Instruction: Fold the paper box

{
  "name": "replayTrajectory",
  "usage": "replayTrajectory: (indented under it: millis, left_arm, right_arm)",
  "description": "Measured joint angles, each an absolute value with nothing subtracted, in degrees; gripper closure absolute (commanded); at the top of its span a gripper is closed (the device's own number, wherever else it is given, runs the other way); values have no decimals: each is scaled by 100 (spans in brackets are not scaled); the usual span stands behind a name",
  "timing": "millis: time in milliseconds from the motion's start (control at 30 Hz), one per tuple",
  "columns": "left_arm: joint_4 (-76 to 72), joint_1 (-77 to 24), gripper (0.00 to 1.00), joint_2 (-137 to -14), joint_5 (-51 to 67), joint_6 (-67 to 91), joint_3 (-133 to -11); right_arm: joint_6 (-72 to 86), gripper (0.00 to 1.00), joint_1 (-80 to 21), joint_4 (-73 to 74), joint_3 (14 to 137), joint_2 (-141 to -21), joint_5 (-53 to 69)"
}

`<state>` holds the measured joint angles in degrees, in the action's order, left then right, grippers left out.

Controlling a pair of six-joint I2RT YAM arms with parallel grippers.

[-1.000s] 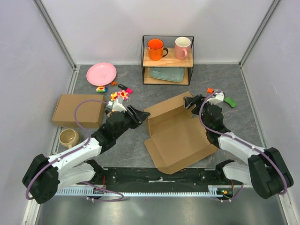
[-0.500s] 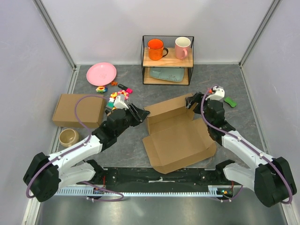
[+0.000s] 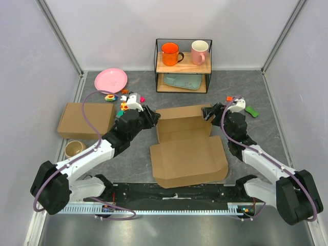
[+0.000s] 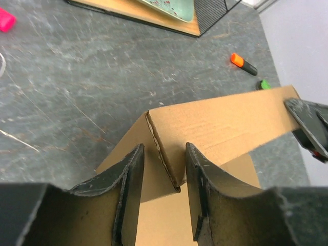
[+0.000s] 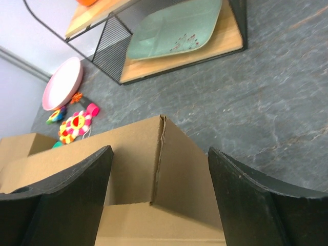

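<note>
Overhead view of a grey table with two black-and-white robot arms reaching away from the near edge. At far left, a closed brown box (image 3: 84, 120) lies flat, with a tan cup (image 3: 75, 149) in front of it. Behind them sit a pink plate (image 3: 110, 80) and a scatter of small colourful toys (image 3: 124, 105).

The left gripper (image 3: 151, 117) is at the rear left corner of the paper box (image 3: 189, 156). In the left wrist view its jaws are partly apart and straddle the folded corner edge of the cardboard, a sliver of gap showing on each side.

The paper box lies in the middle of the table between the two grippers. Its base and front flaps are flat, and its back panel (image 3: 183, 123) is raised. Behind it stands a wire shelf (image 3: 183, 65) holding an orange mug (image 3: 170, 54), a pink mug (image 3: 199, 52) and, lower down, a green plate (image 3: 182, 81).

The right gripper (image 3: 207, 112) is at the rear right corner of the back panel. In the right wrist view its jaws are spread wide, with the corner fold between them and not clamped. An orange marker (image 3: 229, 99) and a green object (image 3: 251, 110) lie just beyond it.
</note>
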<state>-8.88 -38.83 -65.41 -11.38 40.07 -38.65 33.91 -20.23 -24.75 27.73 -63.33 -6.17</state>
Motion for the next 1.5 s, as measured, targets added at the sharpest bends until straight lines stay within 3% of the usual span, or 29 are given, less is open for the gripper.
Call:
replayTrajectory:
  millis: [400,733,1000,1300,1333,1500]
  left_arm:
    - [-1079,-3127,56,-6982,-204,3371,-4158]
    - [-2963,-3203,58,-6427,104,4106,-2543]
    - [-3887,-3312,61,-6366,-207,4587,-1938]
    - [-4517,-3413,87,-6366,-578,4853,-1570]
    - [-4560,-3420,89,-6361,-585,4858,-1544]
    - [-4626,-3424,93,-6276,-600,4858,-1452]
  right_arm:
    - [4112,20,-2080,-3640,1586,-5752,43]
    - [4488,22,-2263,-4571,773,-5459,56]
    - [4803,27,-2818,-4641,733,-5507,-875]
    - [5306,42,-3583,-5000,718,-5852,-2276]
    - [5347,49,-3590,-5024,718,-5874,-2298]
    - [5439,57,-3621,-5028,716,-5885,-2338]
